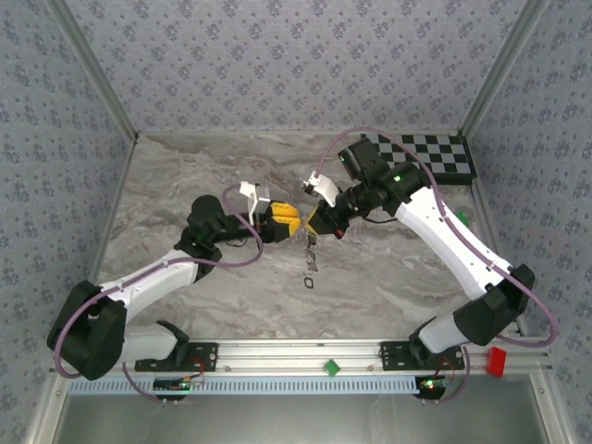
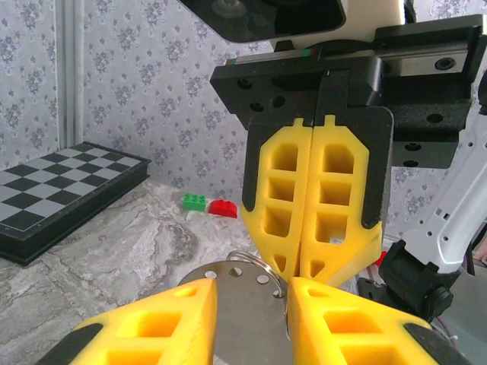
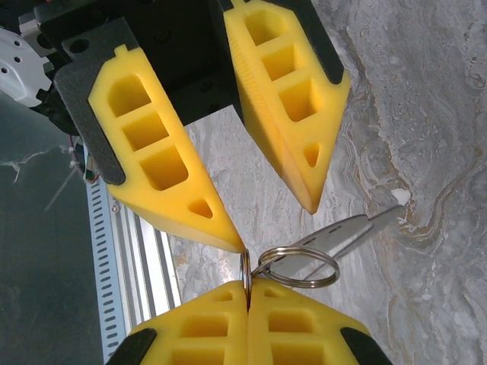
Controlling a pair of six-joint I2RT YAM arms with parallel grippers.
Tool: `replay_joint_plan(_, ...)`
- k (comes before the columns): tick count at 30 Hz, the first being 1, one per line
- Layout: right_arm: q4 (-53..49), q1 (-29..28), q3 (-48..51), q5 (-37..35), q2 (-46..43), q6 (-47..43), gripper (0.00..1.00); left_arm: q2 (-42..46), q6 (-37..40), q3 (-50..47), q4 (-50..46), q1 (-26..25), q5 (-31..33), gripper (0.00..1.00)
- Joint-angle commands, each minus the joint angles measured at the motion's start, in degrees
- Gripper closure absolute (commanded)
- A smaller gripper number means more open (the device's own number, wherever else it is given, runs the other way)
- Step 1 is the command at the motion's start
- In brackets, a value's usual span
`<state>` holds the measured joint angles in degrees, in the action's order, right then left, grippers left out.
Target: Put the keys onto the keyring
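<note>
"Left claw [image 3: 275, 226] to begin with: how does it stand?"

"Fingers partly apart, with a narrow gap. In its own wrist view a flat silver key [image 2: 245, 308] fills that gap, holed end pointing forward. Whether the fingers actually pinch it, I cannot tell."

"And the keyring [image 3: 303, 286]?"

"Held up off the tabletop [image 1: 185, 213], right where the two claws meet tip to tip near the middle. It touches the key's holed end. From the right wrist, a silver blade runs out of the loop toward the right."

"Any other keys [image 1: 313, 241]?"

"Small dark ones hang from the keyring, just below that meeting point."

"Right claw [image 2: 294, 272]?"

"Closed tight — both yellow fingers are pressed flat together, with the keyring's wire caught between their tips."

"Further right?"

"A chessboard [image 1: 435, 154] sits at the far right corner of the tabletop. The left wrist view also has a green brick [image 2: 193, 201] touching a red brick [image 2: 224, 207], both lying near the board."
</note>
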<state>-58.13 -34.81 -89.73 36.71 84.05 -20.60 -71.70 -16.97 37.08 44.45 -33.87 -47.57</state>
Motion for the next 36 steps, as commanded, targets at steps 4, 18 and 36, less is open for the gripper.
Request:
replay_joint_plan(4,0.1,-0.2,-1.9,0.7,-0.2,-0.8,1.00,-0.4,1.5,2.6,-0.9,-0.5,-3.0,0.71)
replay_joint_plan(18,0.8,-0.5,-1.6,1.3,-0.6,-0.8,1.00,-2.7,4.4,5.1,-6.1,-1.7,-5.8,0.74)
replay_joint_plan(36,2.8,0.4,0.6,3.1,-2.5,-0.5,1.00,-3.7,8.6,7.5,-12.5,-2.1,-8.9,0.84)
